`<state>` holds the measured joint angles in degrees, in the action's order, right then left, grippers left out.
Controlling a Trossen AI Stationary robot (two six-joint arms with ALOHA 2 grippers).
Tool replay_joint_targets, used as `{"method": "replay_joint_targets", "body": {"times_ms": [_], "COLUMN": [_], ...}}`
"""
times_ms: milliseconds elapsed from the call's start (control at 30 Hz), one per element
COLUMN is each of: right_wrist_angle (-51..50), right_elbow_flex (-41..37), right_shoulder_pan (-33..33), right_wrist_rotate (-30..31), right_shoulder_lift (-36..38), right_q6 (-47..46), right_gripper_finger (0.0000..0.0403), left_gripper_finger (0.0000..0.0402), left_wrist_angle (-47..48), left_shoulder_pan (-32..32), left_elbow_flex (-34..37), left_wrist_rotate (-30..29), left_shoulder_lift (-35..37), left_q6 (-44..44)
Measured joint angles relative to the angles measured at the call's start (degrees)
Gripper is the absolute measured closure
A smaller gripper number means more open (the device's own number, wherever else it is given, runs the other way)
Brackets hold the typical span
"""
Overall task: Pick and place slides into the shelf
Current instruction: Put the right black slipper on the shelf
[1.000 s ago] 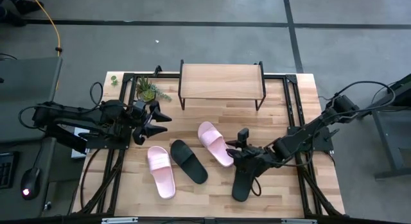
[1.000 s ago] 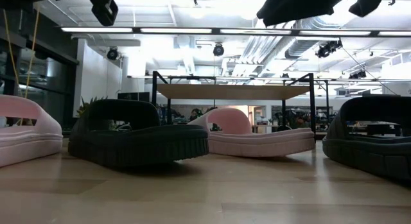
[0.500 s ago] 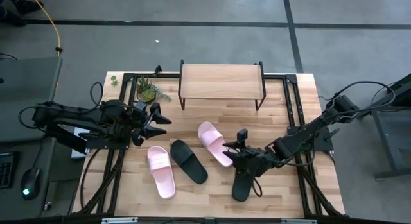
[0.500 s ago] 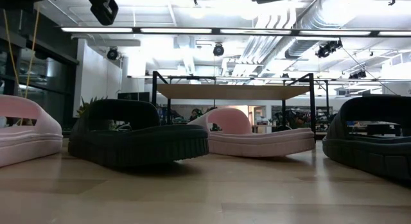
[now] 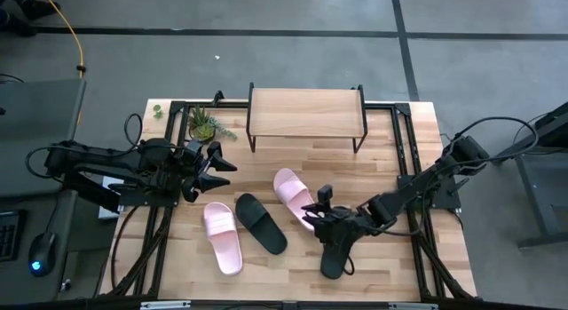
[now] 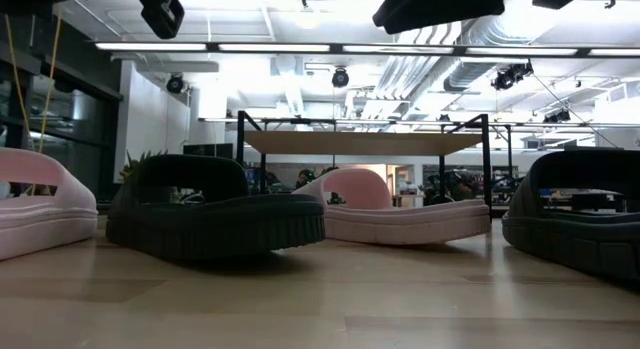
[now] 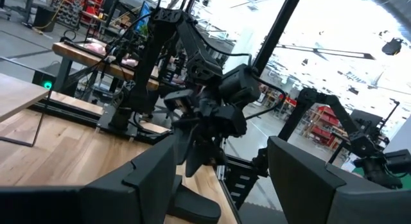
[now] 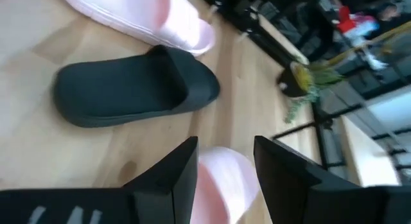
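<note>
Four slides lie sole-down on the wooden table: a pink one [image 5: 222, 237], a black one [image 5: 260, 223], a second pink one [image 5: 293, 194] and a second black one [image 5: 333, 252]. The shelf [image 5: 306, 113] stands at the table's far edge on thin black legs. My right gripper [image 5: 309, 212] hovers open above the near end of the middle pink slide [image 8: 221, 179], which shows between its fingers in the right wrist view. It touches nothing. My left gripper [image 5: 226, 168] waits open in the air over the table's left side.
A small potted plant [image 5: 206, 125] sits at the far left beside the shelf. A black metal frame [image 5: 404, 159] runs along the table's edges. Bare wood lies between the slides and the shelf.
My right gripper has moved a little toward the table's left, out over the middle pink slide, sinking slightly and tipping its fingers further down. Its fingers stay open. The slides have not moved.
</note>
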<state>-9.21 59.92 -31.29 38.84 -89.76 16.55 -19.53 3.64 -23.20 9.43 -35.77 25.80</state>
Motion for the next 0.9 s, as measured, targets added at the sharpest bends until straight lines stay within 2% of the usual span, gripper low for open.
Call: {"method": "replay_joint_targets", "body": {"times_ms": [100,333,567,900], "right_wrist_angle": [-0.27,-6.02,-16.76,-23.9], "right_elbow_flex": [0.0,0.0,2.84,3.98], "right_shoulder_pan": [-0.07,-0.88,-2.82,-7.87], "right_wrist_rotate": [-2.85,-3.0,-2.99,-2.58], "right_shoulder_lift": [0.0,0.0,0.02,0.02], "right_q6": [-1.27,-4.86,-16.19,-26.74], "right_gripper_finger": [0.026,0.026,0.026,0.026], "left_gripper_finger": [0.0176,0.0176,0.0176,0.0176], "left_wrist_angle": [0.04,0.07,0.13,0.17], "left_shoulder_pan": [0.0,0.01,0.0,0.02], "left_elbow_flex": [0.0,0.0,0.0,0.0], "left_wrist_rotate": [0.0,0.0,-0.01,-0.02], "left_shoulder_lift": [0.0,0.0,0.0,0.0], "left_q6": [-0.02,-0.02,-0.16,-0.44]}}
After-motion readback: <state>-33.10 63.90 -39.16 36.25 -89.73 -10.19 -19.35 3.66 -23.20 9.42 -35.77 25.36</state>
